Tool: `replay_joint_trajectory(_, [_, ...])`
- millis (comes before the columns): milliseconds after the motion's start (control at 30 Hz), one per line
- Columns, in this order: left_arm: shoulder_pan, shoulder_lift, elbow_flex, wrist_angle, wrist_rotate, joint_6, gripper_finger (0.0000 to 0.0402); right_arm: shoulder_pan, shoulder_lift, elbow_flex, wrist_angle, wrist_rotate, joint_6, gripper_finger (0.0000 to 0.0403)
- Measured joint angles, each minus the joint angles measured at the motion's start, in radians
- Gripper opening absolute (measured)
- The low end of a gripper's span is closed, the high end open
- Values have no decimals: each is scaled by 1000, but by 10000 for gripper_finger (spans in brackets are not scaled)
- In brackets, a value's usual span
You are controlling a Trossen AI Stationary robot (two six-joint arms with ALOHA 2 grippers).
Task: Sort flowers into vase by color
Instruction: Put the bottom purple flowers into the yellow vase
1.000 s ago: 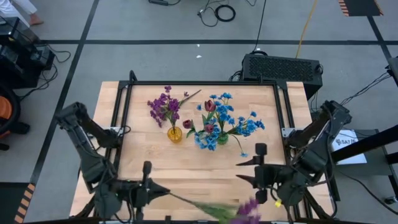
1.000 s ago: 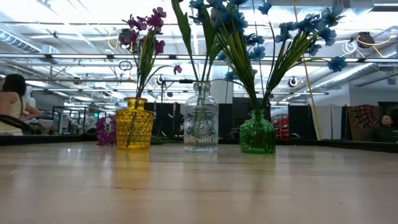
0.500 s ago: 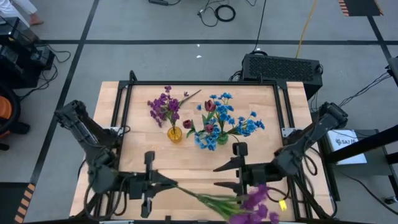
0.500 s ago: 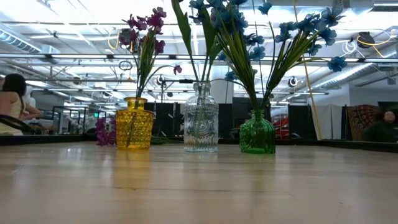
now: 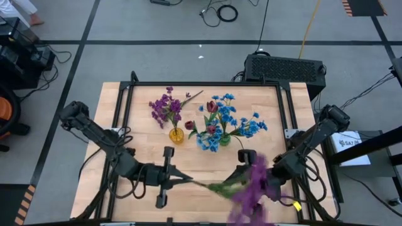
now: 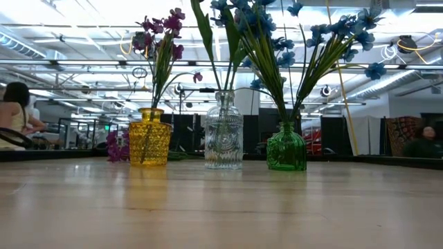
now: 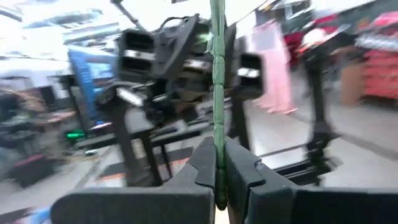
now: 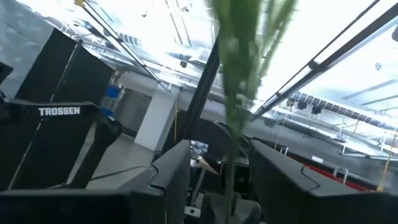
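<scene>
A purple-blossomed sprig (image 5: 217, 187) hangs in the air over the table's near part, between my two grippers. My left gripper (image 5: 179, 180) is shut on its thin green stem (image 7: 217, 112). My right gripper (image 8: 225, 180) is open, with a finger on either side of the leafy stem (image 8: 231, 143) and a gap showing on both sides. In the high view the blurred purple blossoms (image 5: 251, 188) cover that gripper. A yellow vase (image 6: 149, 136) holds purple flowers, a clear vase (image 6: 223, 138) dark red ones, and a green vase (image 6: 286, 146) blue ones. My left gripper pinches the sprig's stem near its bare end (image 7: 217, 163) between its two fingers, coming level from the table's left. The stem runs on ahead of the fingers toward the right arm. The sprig is lifted clear of the table.
The three vases stand in a row across the table's middle (image 5: 201, 135). One more purple sprig (image 5: 188, 98) lies on the wood behind the yellow vase. A black frame (image 5: 125, 100) rims the table. Bare wood lies along the near edge (image 6: 221, 214).
My left gripper has carried the stem end toward the table's right and a little farther from the near edge. My right gripper has moved left to meet the sprig. The blossom end has swung up from the near edge toward the table's middle.
</scene>
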Motion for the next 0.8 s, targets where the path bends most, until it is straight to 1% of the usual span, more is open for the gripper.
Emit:
replay_joint_trajectory(100, [32, 19, -12, 35, 61, -34, 9, 2, 0, 0, 2, 0, -1, 155])
replay_joint_trajectory(233, [65, 76, -18, 93, 124, -37, 9, -9, 4, 0, 4, 8, 2, 163])
replay_joint_trajectory(433, [98, 137, -18, 198, 158, -36, 9, -22, 17, 0, -3, 5, 22, 202])
replay_joint_trajectory(533, [110, 157, -18, 228, 178, -36, 9, -23, 16, 0, -3, 0, 26, 205])
replay_joint_trajectory(667, [121, 180, -18, 277, 202, -36, 9, -25, 16, 0, -1, 0, 39, 185])
replay_joint_trajectory(800, [132, 189, -18, 284, 206, -36, 9, -30, 16, 0, -1, 0, 53, 132])
